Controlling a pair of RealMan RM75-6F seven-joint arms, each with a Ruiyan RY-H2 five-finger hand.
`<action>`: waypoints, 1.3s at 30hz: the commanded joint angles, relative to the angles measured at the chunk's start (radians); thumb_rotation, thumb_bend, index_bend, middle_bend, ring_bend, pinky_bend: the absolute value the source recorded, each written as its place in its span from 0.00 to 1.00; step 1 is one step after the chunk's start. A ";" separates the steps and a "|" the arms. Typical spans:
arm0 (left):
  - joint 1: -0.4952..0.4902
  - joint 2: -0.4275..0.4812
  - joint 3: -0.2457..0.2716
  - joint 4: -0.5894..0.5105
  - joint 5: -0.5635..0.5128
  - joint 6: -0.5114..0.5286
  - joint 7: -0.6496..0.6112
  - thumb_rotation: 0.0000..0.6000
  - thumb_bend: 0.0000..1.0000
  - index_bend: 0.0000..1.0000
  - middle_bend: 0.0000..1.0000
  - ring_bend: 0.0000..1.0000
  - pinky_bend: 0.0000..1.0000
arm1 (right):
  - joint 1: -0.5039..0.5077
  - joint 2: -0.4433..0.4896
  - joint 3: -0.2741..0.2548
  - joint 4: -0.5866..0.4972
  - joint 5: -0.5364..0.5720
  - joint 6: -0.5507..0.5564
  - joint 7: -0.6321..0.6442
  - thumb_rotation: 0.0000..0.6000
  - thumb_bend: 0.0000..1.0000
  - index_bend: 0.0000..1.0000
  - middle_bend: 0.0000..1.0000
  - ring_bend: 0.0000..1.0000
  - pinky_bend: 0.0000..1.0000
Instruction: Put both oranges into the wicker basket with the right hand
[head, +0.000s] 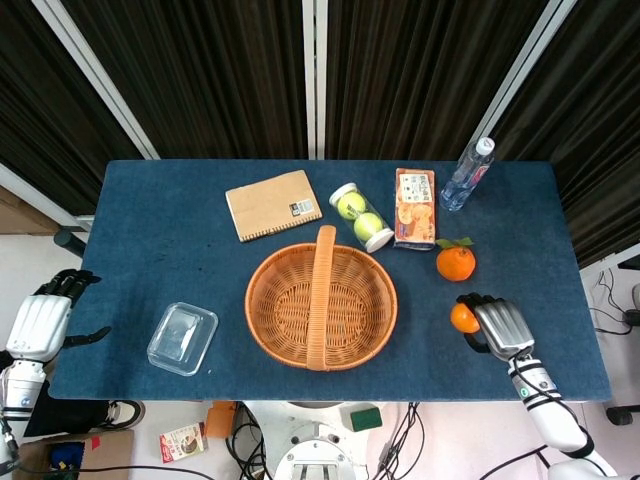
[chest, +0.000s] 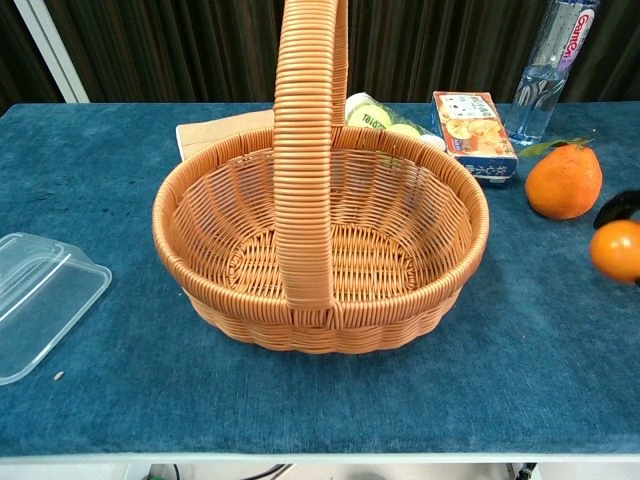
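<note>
Oranges (head: 456, 263) right of wicker basket (head: 280, 300)

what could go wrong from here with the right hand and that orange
1. The right hand grips the small orange from one side only, so the round fruit may slip out and roll on the table.
2. The basket has a tall handle across its middle; the hand could knock it on the way in.
3. The leafy orange lies close by; a swing of the hand might bump it toward the table edge.
</note>
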 joint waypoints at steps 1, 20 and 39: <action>0.003 0.002 -0.002 0.002 0.003 0.005 -0.017 0.81 0.06 0.25 0.23 0.15 0.36 | -0.007 0.087 0.037 -0.115 -0.098 0.104 0.036 1.00 0.41 0.67 0.47 0.38 0.52; 0.025 -0.013 -0.009 0.061 0.003 0.037 -0.024 0.81 0.06 0.26 0.23 0.15 0.36 | 0.349 -0.113 0.192 -0.212 0.112 -0.212 -0.266 1.00 0.40 0.73 0.50 0.40 0.56; 0.033 -0.020 -0.014 0.088 -0.004 0.029 -0.057 0.81 0.06 0.26 0.23 0.15 0.36 | 0.529 -0.365 0.156 -0.018 0.258 -0.260 -0.387 1.00 0.40 0.63 0.45 0.38 0.52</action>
